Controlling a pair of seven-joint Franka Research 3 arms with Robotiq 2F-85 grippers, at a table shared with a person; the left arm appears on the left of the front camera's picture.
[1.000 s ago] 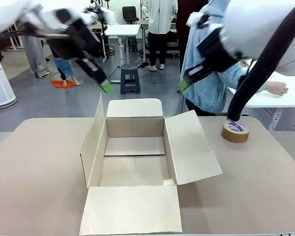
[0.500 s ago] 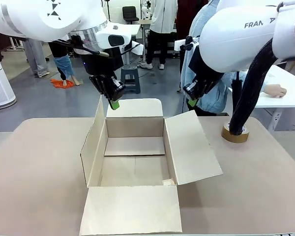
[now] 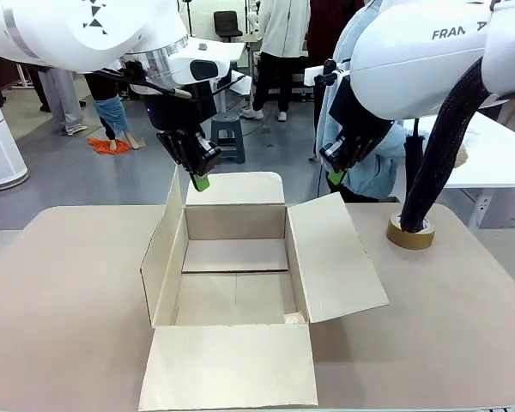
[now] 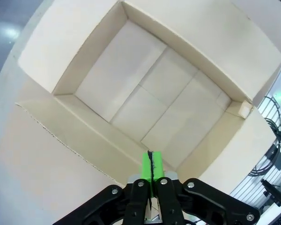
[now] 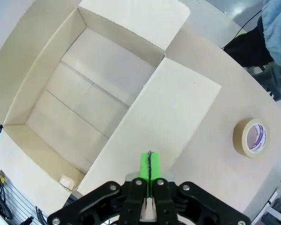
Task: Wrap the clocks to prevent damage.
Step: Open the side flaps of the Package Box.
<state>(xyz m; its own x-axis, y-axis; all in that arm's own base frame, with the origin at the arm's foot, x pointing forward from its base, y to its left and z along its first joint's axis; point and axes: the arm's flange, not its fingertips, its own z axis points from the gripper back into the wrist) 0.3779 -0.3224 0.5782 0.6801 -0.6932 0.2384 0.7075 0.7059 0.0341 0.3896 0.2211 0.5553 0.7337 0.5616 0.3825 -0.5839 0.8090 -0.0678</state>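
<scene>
Wrapping looks unstarted: box (image 3: pixel 236 233) open, seemingly bare; left gripper (image 3: pixel 200 182) and right gripper (image 3: pixel 333 176) hover, fingers (image 4: pixel 146 167) pressed together, empty.

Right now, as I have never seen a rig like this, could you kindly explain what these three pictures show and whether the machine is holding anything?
These are two white robot arms working at a brown table. The front picture is taken from between the arms, looking across the table. The left gripper hangs above the left side of an open cardboard box, and the right gripper above its right flap. The other two pictures come from cameras on the wrists and look down past each gripper's green pads into the box. Both grippers are shut, with the pads pressed together, and they hold nothing. On the table to the robot's right of the box lies a roll of tape.
</scene>
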